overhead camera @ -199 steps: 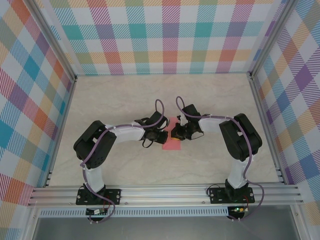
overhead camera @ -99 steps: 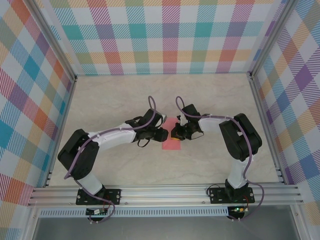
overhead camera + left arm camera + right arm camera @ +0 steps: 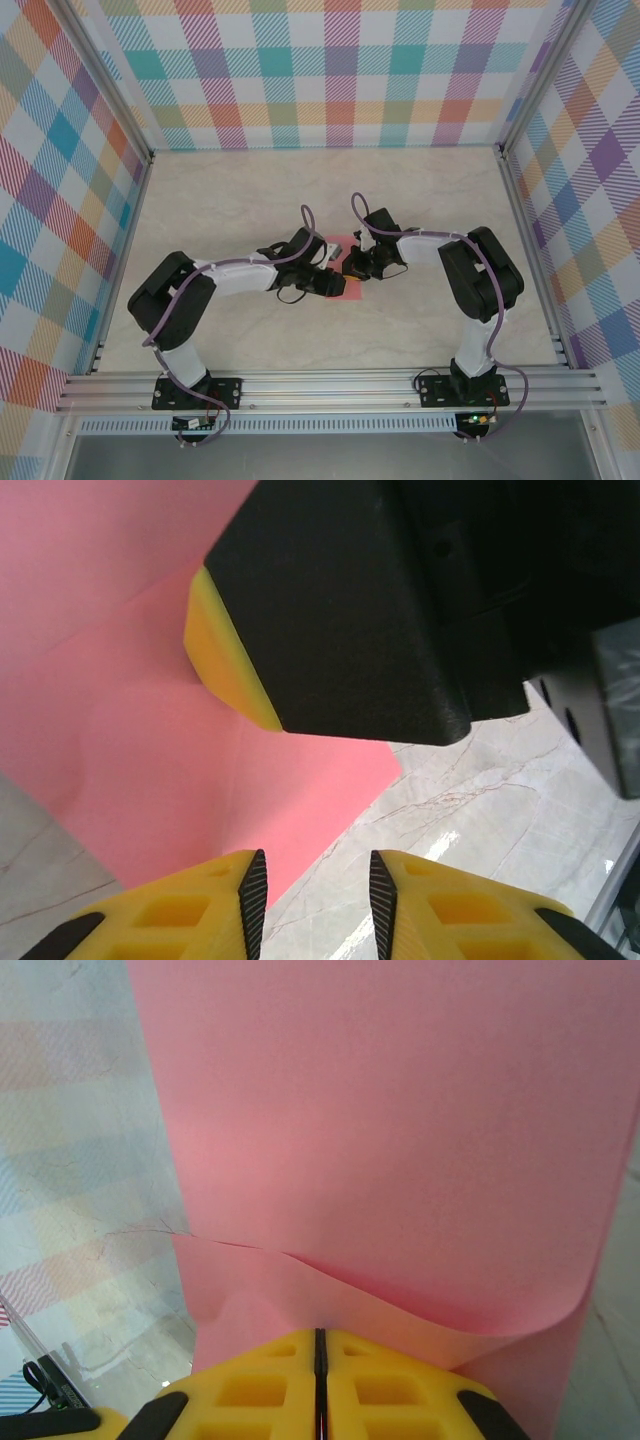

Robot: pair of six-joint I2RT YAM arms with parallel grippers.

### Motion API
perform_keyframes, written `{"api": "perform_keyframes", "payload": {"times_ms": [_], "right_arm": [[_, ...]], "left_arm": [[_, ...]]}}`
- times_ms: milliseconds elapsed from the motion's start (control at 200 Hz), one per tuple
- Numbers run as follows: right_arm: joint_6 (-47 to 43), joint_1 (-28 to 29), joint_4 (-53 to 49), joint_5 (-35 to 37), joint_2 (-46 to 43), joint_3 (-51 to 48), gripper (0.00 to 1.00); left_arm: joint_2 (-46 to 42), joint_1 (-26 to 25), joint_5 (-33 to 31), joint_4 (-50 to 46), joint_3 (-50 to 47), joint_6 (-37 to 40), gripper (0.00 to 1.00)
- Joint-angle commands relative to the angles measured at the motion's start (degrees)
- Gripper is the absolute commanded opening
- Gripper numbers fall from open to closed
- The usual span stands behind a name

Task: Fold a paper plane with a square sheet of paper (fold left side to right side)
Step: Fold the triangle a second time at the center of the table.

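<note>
1. At the middle of the marble-patterned table [image 3: 250, 200], between two arms reaching in from left and right, the square sheet of paper [image 3: 400, 1110] was partway into its first fold. One layer was bent over in a soft loop and was not pressed flat.
2. No sharp crease showed across the sheet in either wrist view, and nothing like a pointed dart had formed. By the look of it, flattening this fold and making every later fold of the plane were left to do.
3. The right gripper [image 3: 320, 1338] had its jaws closed tight. The lifted edge of the pink layer ran into the seam between them, so it appeared to be pinching the paper.
4. The left gripper [image 3: 310, 890] had its jaws partly apart with nothing between them. One of its fingers [image 3: 180, 910] was over the sheet's edge and the other was over bare table. Whether either touched the paper could not be told.
5. Seen from overhead, the two grippers met just beside each other over the sheet, the left one on its near-left part and the right one on its right side.
</note>
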Motion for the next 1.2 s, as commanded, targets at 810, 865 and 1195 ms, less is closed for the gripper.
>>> {"api": "perform_keyframes", "payload": {"times_ms": [810, 865, 1195], "right_arm": [[-1.8, 0.3, -3.1, 1.5, 0.4, 0.9, 0.1], [-1.8, 0.3, -2.8, 1.2, -0.4, 1.0, 0.1], [-2.6, 0.2, -3.7, 1.7, -6.5, 1.0, 0.09]], "left_arm": [[3.2, -0.3, -3.4, -0.8, -2.5, 0.4, 0.3], [3.3, -0.2, -3.0, -0.3, -2.8, 0.0, 0.3], [3.6, -0.3, -2.9, 0.7, -3.7, -0.7, 0.22]]}}
